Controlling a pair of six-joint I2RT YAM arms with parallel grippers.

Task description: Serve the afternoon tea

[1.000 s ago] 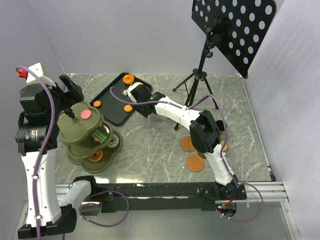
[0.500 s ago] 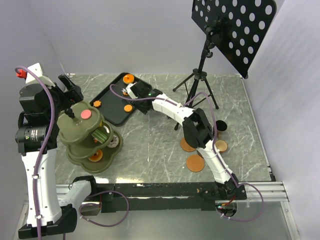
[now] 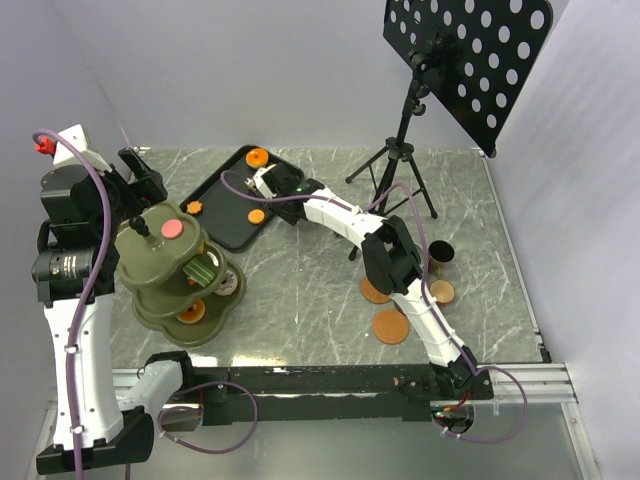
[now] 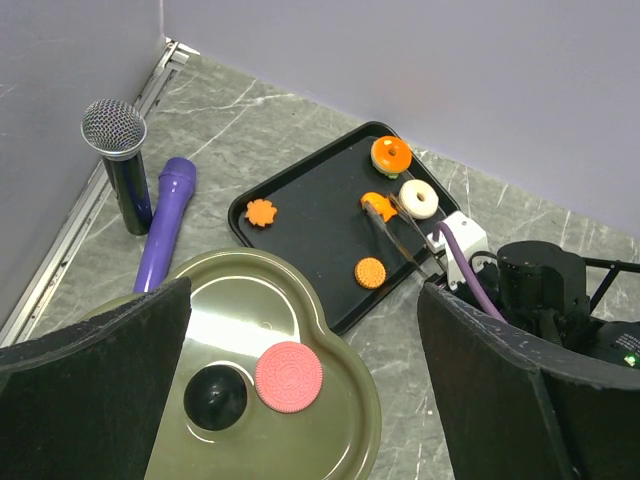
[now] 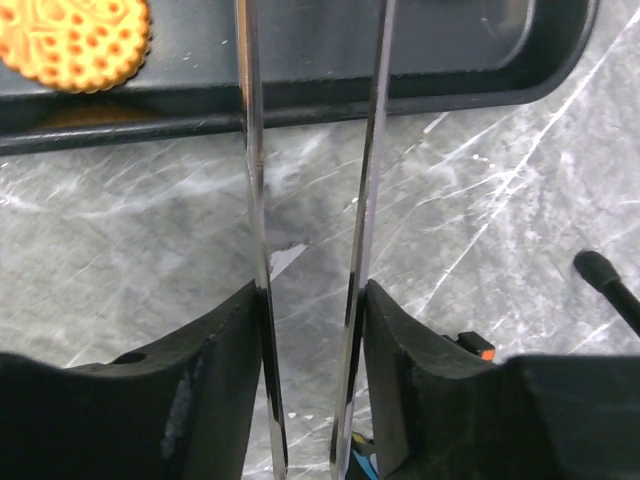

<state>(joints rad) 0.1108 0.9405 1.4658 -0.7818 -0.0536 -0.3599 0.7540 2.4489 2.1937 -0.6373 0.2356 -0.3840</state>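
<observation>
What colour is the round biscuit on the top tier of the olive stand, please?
The biscuit is pink, seen best in the left wrist view.

1. It was a robot lab test cell: plain pale walls point(image 3: 250, 70) boxed in a marble-patterned table point(image 3: 320, 300).
2. A left arm point(image 3: 75, 330) and a right arm point(image 3: 420, 310) stood bolted to an aluminium rail point(image 3: 520, 380), trailing purple cables point(image 3: 210, 420).
3. A perforated black panel point(image 3: 478, 70) on a tripod point(image 3: 400, 150) and toy pastries point(image 4: 391, 153) served as props.

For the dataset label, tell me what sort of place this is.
Most likely a robot lab's staged test cell, not a tea room: plain walls box in a marble-look table, two arms are bolted to its near edge, and toy pastries lie on a black tray.
</observation>
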